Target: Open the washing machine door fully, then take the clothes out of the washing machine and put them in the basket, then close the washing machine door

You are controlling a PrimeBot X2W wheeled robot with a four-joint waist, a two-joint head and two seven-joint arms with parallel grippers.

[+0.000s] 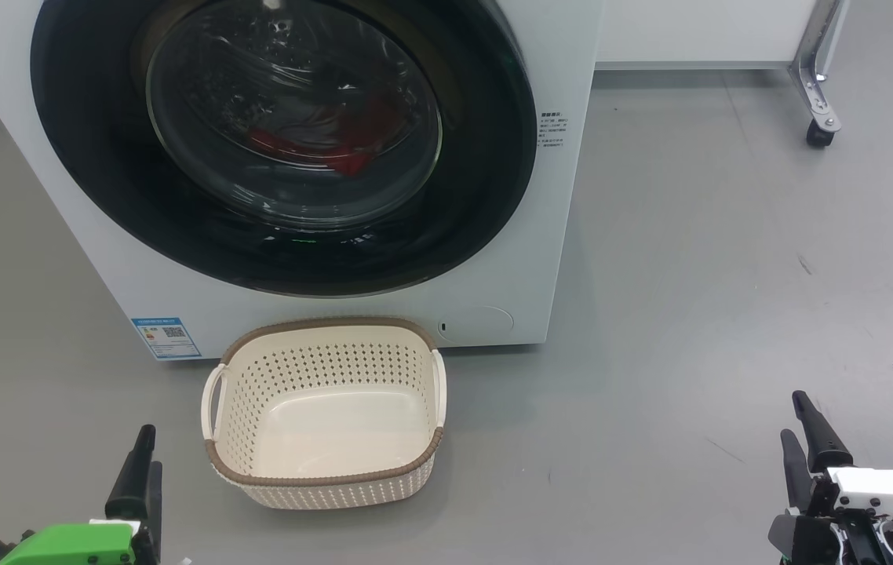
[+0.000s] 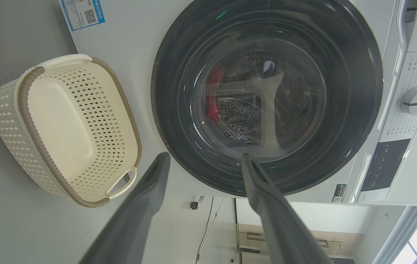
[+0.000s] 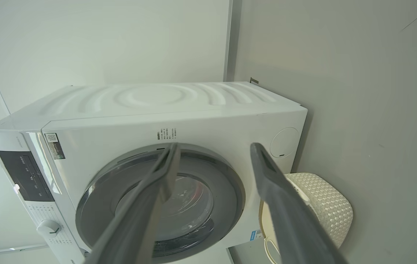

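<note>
**A:** Entry, largest first. What stands in front?

**B:** The washing machine (image 1: 564, 235), white, at the far left of the floor (image 1: 690, 314). The washing machine door (image 1: 93, 180) is a glossy black ring around a bulging glass window. It sits shut, flush with the front. A blue label (image 1: 166, 337) is low on the left of the front and a round flap (image 1: 478, 322) low on the right.

**A:** The basket?

**B:** The basket (image 1: 321, 480) stands upright on the floor under the door, and its far rim is just beside the machine front. I cannot tell if they touch. One handle shows on each side.

**A:** The clothes?

**B:** The clothes (image 1: 352, 153) are red and seen through the glass, low in the drum. The print is not legible from here.

**A:** Now the grippers. Opening and contents?

**B:** The left gripper (image 2: 205, 157) has its fingers spread wide, with nothing between them and nothing touched. The right gripper (image 3: 214, 146) is the same, spread wide and holding nothing.

**A:** Positions relative to the task items?

**B:** The left gripper is at the near left. It is left of the basket and nearer than it, close but apart. Its fingers point toward the door, which is farther off. The right gripper is at the near right over bare floor, well apart from the basket and the machine. Both grippers are on the near side of the shut door, and the clothes lie behind it.
</note>
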